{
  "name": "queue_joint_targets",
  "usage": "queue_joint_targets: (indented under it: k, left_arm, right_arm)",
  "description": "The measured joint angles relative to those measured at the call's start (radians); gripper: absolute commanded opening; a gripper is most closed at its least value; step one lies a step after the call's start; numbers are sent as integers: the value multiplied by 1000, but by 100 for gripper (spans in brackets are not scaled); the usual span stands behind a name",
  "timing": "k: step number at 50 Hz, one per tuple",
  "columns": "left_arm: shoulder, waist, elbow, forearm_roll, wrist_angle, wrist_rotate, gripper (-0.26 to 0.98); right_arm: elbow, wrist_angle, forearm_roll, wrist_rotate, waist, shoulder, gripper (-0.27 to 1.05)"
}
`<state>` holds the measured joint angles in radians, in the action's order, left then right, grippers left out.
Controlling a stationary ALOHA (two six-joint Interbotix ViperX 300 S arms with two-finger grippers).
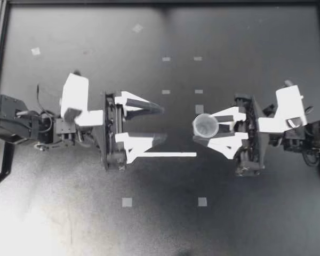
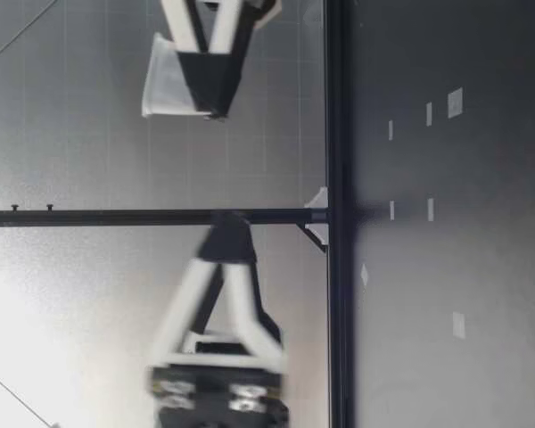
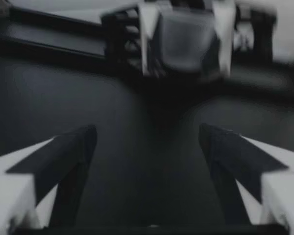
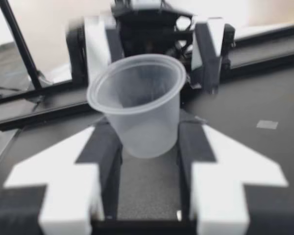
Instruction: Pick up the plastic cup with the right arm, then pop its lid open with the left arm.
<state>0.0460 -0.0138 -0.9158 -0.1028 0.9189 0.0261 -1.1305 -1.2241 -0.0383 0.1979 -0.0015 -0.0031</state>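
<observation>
One clear cup [image 1: 206, 126] is already up off the counter [image 1: 256, 213], squeezed between both fingers of my right end effector [image 1: 200, 129]. My left end effector [image 1: 164, 123] faces it close by, fingers spread wide, holding nothing. Only the right fingers touch the cup.

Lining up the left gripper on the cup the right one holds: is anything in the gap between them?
Nothing visible. The gap between my open left gripper and the cup, clamped in my right gripper, is free. The white strip lies flat on the table, beside that line and below both raised grippers.
</observation>
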Motion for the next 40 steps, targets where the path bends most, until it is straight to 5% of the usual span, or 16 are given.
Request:
queue_joint_targets:
  k: [7,40]
  left_arm:
    - [0,-32,0,2,-38,-138,76]
    - [0,-31,5,-2,-54,-141,76]
  right_arm:
    - [2,11,0,-8,2,-2,32]
    - [15,52,0,-21,0,18,32]
